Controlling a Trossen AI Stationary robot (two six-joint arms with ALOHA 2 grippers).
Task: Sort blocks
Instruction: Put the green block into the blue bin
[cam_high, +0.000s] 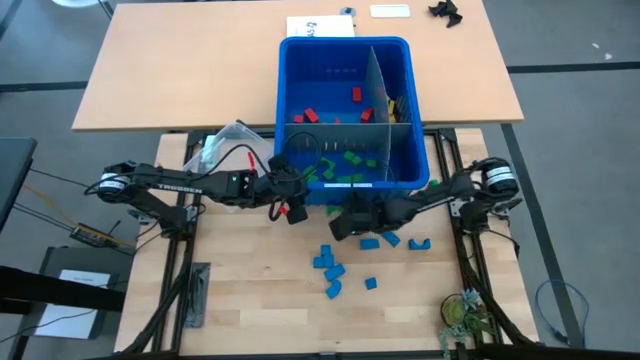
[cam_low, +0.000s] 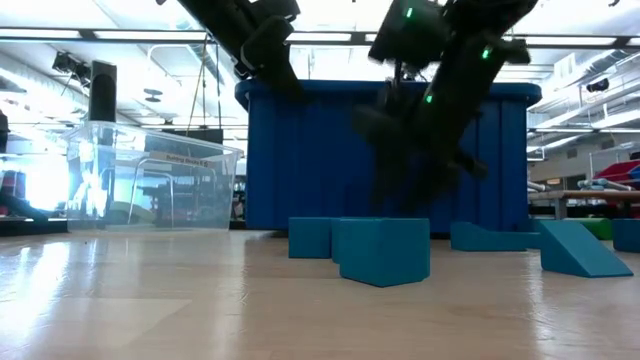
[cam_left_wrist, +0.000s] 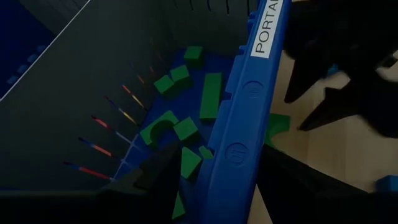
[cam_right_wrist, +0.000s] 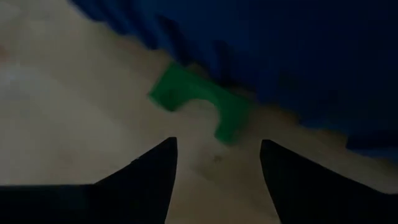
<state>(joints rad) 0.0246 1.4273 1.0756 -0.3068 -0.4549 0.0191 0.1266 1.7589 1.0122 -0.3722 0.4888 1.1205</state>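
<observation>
Right hand (cam_right_wrist: 214, 180), fingers apart, empty, hovers over green arch block (cam_right_wrist: 202, 102) on tabletop (cam_right_wrist: 68, 99), against bin (cam_right_wrist: 298, 50) wall. Block looks light, rigid, slick: pinch across its flat sides. Left hand (cam_left_wrist: 208, 186) straddles bin rim, apart, empty.

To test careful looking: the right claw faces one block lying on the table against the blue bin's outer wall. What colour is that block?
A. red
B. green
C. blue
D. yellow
B: the right wrist view shows a green arch block on the wooden table ahead of the open right claw, beside the blue bin.
</observation>
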